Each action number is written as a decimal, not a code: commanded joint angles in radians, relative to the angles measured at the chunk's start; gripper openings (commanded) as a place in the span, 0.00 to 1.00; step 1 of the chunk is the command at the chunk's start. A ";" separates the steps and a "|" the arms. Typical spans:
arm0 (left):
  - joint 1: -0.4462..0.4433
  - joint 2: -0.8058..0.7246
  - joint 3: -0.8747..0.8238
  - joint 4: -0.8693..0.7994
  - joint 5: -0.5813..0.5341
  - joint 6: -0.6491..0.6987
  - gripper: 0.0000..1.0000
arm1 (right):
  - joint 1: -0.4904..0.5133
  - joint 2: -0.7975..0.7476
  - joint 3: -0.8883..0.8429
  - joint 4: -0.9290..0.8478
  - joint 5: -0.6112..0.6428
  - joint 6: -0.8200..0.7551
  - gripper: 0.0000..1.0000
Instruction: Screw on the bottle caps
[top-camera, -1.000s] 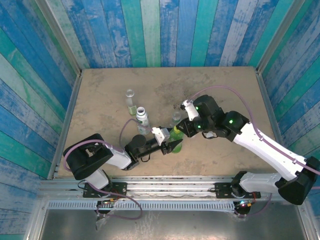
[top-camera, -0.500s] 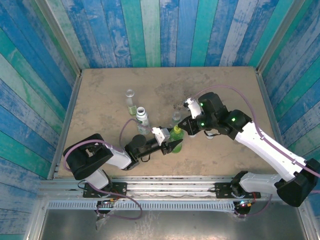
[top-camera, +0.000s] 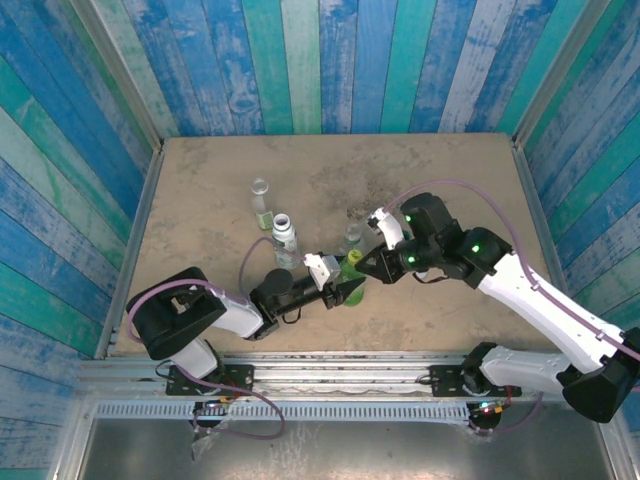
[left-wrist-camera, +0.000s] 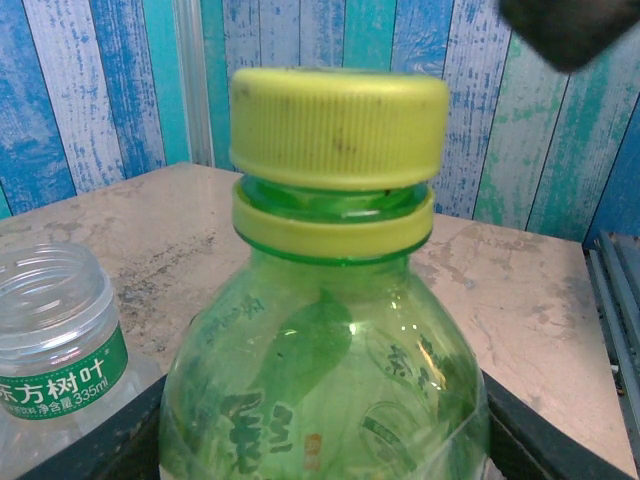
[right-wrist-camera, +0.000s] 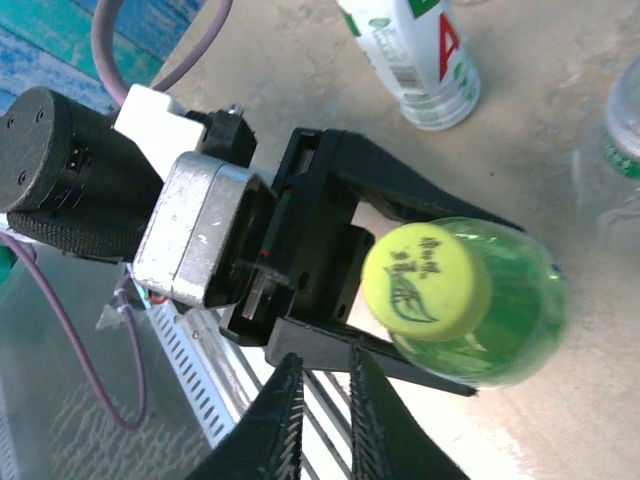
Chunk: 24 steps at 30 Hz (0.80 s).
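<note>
I have my left gripper (top-camera: 349, 291) clamped around the body of the translucent green plastic bottle (left-wrist-camera: 320, 400). The bottle stands upright near the front middle of the tan table (top-camera: 200, 180), with the round yellow-green plastic cap (right-wrist-camera: 425, 282) sitting on its neck. My right gripper (right-wrist-camera: 322, 365) hangs just beside that cap, its jaws pinched nearly together on nothing, and a clear plastic bottle with a green label band (left-wrist-camera: 55, 340) stands close by.
</note>
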 joint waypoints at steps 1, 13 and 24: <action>-0.002 0.008 -0.003 -0.036 -0.007 0.006 0.60 | -0.028 -0.010 0.018 0.027 0.029 0.003 0.24; -0.002 -0.024 -0.013 -0.069 -0.021 0.028 0.61 | -0.077 0.138 0.066 0.019 -0.082 -0.046 0.22; -0.003 -0.014 -0.004 -0.067 -0.018 0.014 0.61 | -0.042 0.005 -0.075 -0.014 -0.166 -0.025 0.11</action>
